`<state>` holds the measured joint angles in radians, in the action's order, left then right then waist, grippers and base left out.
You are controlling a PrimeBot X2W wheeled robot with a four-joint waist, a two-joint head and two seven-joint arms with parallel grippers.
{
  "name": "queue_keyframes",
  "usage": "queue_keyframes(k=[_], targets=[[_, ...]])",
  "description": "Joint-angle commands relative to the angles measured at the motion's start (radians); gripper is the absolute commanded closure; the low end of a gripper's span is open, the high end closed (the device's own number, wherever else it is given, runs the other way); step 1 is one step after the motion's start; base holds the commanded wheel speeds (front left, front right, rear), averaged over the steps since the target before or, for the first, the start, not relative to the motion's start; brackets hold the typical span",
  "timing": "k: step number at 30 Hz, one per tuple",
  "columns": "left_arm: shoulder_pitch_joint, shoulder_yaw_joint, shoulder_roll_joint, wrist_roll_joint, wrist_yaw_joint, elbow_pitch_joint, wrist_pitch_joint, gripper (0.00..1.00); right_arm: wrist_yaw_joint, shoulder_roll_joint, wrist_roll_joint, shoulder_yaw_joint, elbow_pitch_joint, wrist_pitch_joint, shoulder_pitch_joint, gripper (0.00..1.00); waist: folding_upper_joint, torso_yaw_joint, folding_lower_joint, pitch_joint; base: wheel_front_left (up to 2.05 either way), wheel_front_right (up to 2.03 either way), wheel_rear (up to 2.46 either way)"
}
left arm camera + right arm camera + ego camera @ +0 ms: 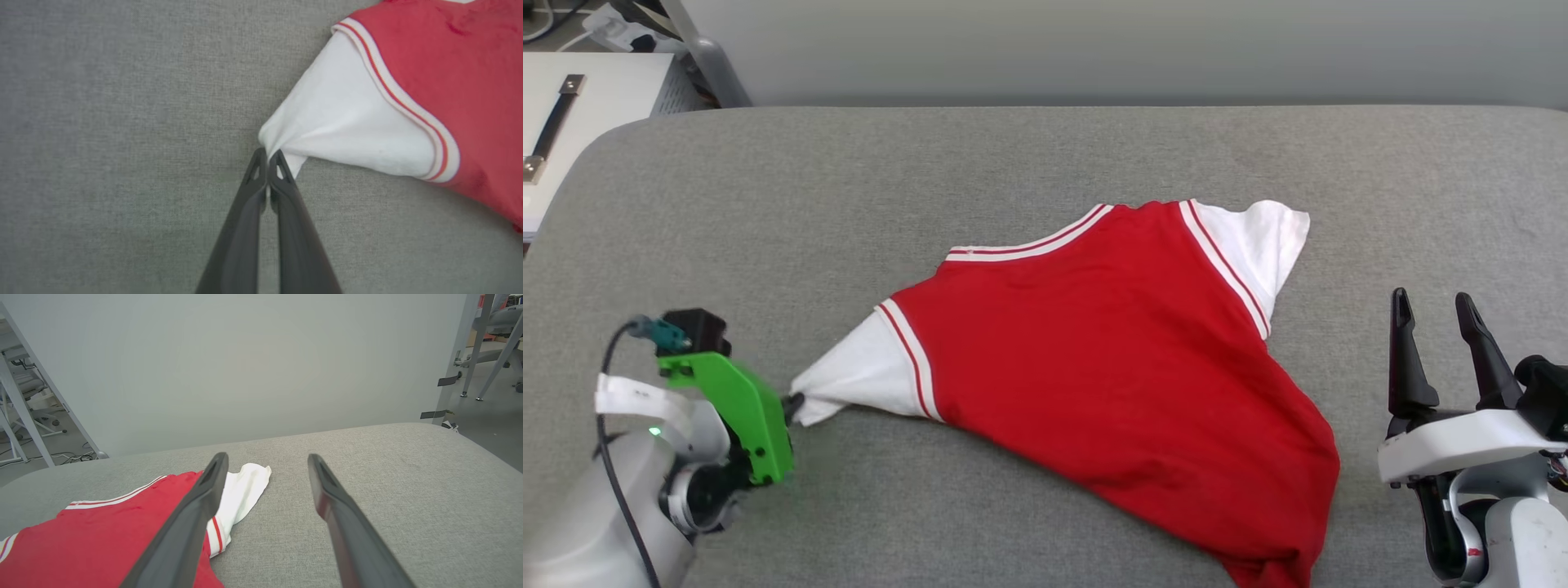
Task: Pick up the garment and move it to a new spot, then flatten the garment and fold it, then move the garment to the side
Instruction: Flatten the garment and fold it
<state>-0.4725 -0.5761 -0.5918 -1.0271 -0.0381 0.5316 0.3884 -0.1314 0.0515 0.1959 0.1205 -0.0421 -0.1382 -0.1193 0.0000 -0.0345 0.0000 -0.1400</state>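
Now: L tool (pixel 267 156) pinching garment (pixel 1119 351) sleeve (R tool (pixel 1432 299) spread wide).

Lower corner of the garment (pixel 1127 367) beyond the head view's bottom edge

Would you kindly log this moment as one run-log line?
left jaws: shut on white sleeve tip of red jersey garment | right jaws: open, holding nothing | support: grey fabric surface

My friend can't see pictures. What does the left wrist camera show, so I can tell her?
The left gripper, two long dark fingers, is shut on the tip of the white sleeve of a red jersey shirt with white-and-red striped trim. The shirt lies on a grey fabric surface.
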Motion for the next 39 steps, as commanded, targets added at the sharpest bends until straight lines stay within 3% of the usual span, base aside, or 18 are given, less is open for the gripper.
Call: queue_keyframes(k=[1, 4, 6, 13, 18, 23, 25, 29, 39], targets=[[0.021, 0.0, 0.01, -0.001, 0.008, -0.01, -0.008, 1.0, 0.001, -0.001, -0.009, 0.002, -0.002, 0.005, 0.012, 0.0, 0.0, -0.008, 0.0, 0.004, 0.0, 0.0, 0.0], [0.038, -0.001, 0.027, 0.006, 0.017, -0.026, -0.042, 1.0, 0.001, -0.001, -0.01, 0.004, -0.008, 0.012, 0.016, 0.0, 0.0, -0.016, 0.0, 0.011, 0.0, 0.0, 0.0], [0.043, -0.001, 0.031, 0.024, 0.025, -0.035, -0.084, 0.0, 0.001, -0.001, -0.012, 0.007, -0.01, 0.017, 0.019, 0.0, 0.0, -0.022, 0.0, 0.019, 0.0, 0.0, 0.0], [0.063, 0.06, 0.045, 0.087, 0.056, -0.101, -0.353, 0.0, 0.001, -0.001, -0.02, 0.029, -0.004, 0.041, 0.041, 0.0, 0.0, -0.055, 0.0, 0.059, 0.0, 0.0, 0.0], [0.147, 0.088, 0.072, 0.152, 0.046, -0.218, -0.602, 0.0, 0.001, -0.001, -0.029, 0.029, 0.001, 0.064, 0.064, 0.0, 0.0, -0.083, 0.0, 0.087, 0.0, 0.0, 0.0], [0.248, 0.166, 0.137, 0.264, 0.093, -0.36, -0.649, 0.0, 0.001, 0.002, -0.044, 0.032, 0.017, 0.101, 0.069, 0.0, 0.0, -0.112, 0.0, 0.083, 0.0, 0.0, 0.0], [0.286, 0.213, 0.175, 0.33, 0.092, -0.426, -0.649, 0.0, 0.001, 0.017, -0.048, 0.025, 0.024, 0.138, 0.066, 0.0, 0.0, -0.127, 0.0, 0.075, 0.0, 0.0, 0.0], [0.334, 0.24, 0.222, 0.426, 0.058, -0.469, -0.65, 0.0, 0.001, 0.098, -0.039, -0.004, 0.026, 0.29, 0.029, 0.0, 0.0, -0.158, 0.0, 0.047, 0.0, 0.0, 0.0], [0.307, 0.283, 0.308, 0.514, -0.025, -0.436, -0.65, 0.0, 0.001, 0.328, 0.123, -0.069, -0.085, 0.915, -0.265, 0.0, 0.0, -0.238, 0.0, -0.07, 0.0, 0.0, 0.0]])
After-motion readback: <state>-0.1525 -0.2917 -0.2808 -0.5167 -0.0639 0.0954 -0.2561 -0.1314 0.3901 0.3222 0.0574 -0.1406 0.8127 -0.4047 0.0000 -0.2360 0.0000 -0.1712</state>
